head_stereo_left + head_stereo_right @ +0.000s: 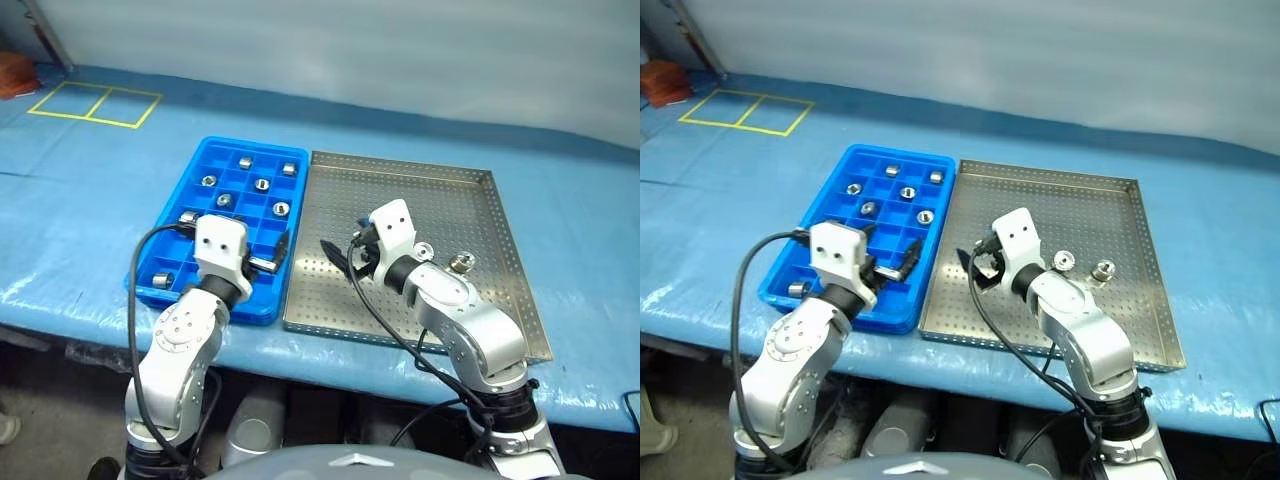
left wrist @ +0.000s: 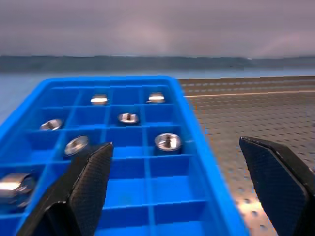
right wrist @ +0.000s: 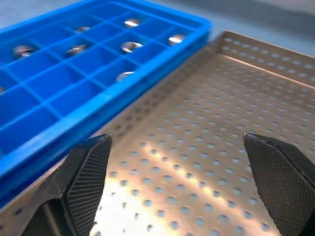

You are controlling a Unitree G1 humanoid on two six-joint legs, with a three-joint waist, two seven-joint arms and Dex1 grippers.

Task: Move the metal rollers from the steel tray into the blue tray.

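The steel tray (image 1: pixel 440 200) lies on the right, side by side with the blue tray (image 1: pixel 250 142) on its left. Two metal rollers (image 1: pixel 425 250) (image 1: pixel 462 263) stand near the middle of the steel tray, just right of my right forearm. Several more rollers (image 1: pixel 281 209) sit in the blue tray's compartments (image 2: pixel 168 141). My left gripper (image 1: pixel 278 253) is open and empty over the blue tray's near right corner (image 2: pixel 179 187). Low over the steel tray's left part, my right gripper (image 1: pixel 345 255) is open too, with bare perforated floor between its fingers (image 3: pixel 83 182).
Both trays rest on a blue table cover (image 1: pixel 90 210). Yellow tape squares (image 1: pixel 95 103) mark the far left of it, with an orange-brown object (image 1: pixel 15 72) beyond them. The table's front edge runs just below the trays. A pale wall closes the back.
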